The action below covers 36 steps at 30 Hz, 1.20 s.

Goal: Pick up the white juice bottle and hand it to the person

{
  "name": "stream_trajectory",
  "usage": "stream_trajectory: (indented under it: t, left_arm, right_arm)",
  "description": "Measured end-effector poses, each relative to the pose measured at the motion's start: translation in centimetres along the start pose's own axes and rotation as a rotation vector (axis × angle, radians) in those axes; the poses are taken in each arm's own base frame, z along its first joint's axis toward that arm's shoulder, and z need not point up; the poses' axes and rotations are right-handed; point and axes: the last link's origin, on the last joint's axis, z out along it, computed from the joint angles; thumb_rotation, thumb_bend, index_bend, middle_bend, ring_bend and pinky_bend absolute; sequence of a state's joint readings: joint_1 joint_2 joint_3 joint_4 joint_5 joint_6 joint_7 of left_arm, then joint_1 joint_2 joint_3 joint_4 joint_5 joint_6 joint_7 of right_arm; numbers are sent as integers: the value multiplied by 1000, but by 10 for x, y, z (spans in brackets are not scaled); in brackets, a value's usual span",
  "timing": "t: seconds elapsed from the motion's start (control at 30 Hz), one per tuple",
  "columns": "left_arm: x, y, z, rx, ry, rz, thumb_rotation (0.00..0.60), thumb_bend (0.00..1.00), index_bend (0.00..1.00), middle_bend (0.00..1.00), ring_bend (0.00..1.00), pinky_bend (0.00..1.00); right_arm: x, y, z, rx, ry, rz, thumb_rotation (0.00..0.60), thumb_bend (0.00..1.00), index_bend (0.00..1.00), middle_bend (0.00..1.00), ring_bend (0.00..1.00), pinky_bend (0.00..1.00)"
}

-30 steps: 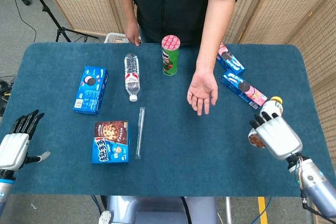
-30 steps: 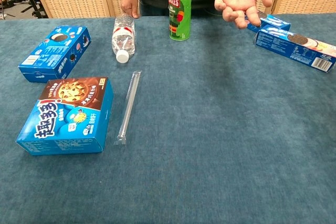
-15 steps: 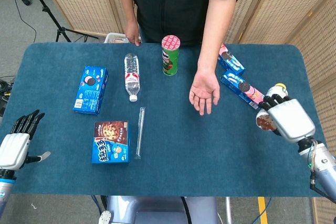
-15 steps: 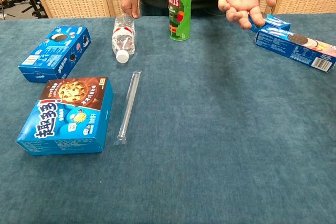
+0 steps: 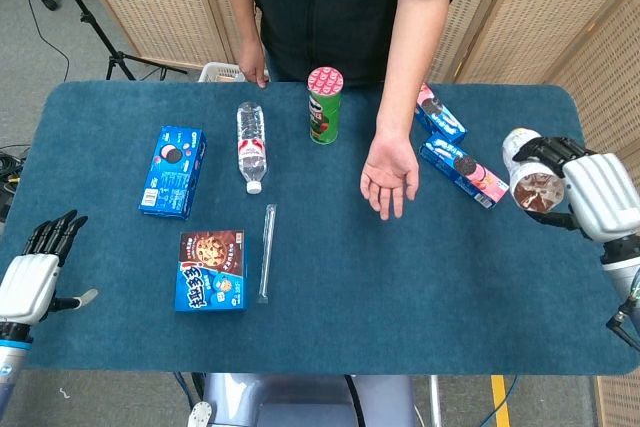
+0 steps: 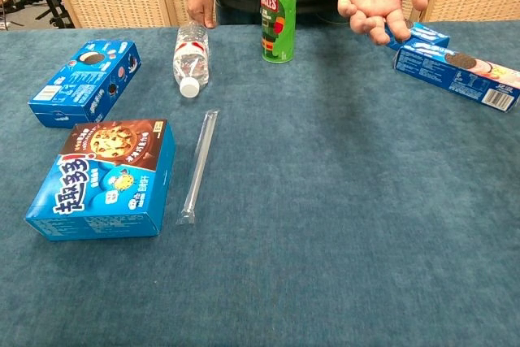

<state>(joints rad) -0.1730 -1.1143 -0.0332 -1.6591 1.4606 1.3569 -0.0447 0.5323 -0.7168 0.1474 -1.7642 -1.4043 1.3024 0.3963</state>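
1. While the right hand (image 5: 590,190) wraps its fingers (image 5: 548,150) around the white juice bottle (image 5: 528,182), the bottle hangs above the table's right edge, apparently tipped base-forward.
2. The person's open palm (image 5: 390,175) waits well to its left.
3. The left hand (image 5: 35,267) idles, fingers spread, holding nothing.

right hand (image 5: 590,190): raised at the right edge of the head view, fingers wrapped round the white juice bottle (image 5: 528,179), forearm running down and right | left hand (image 5: 35,267): low at lower left, fingers straight and together, thumb out, holding nothing | chest view: neither hand shows
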Motion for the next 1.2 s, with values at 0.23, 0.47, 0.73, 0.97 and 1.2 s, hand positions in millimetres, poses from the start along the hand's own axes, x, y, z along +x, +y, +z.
stream_trajectory:
  t: [0.23,0.47,0.73,0.97,1.2]
  left_arm:
    - [-2,1,1,1,-2,11,600,0,0,0,0,0]
    - [-3,1,2,3,-7,12,600,0,0,0,0,0]
    - [-3,0,2,8,-5,9,600,0,0,0,0,0]
    - [-2,-1,2,10,-4,0,600,0,0,0,0,0]
    - [0,-3,2,13,-6,-6,600,0,0,0,0,0]
  right_arm:
    - [10,-12,8,126,67,372,600,1000,628,639,499,502]
    - [-3,-36,15,246,9,729,600,1000,628,639,501,502]
    - [-49,-79,31,313,-110,900,600,1000,628,639,501,502]
    - [-96,-115,55,290,-134,964,600,1000,628,639,501,502]
    - [-124,-121,73,229,-122,1008,600,1000,628,639,501,502]
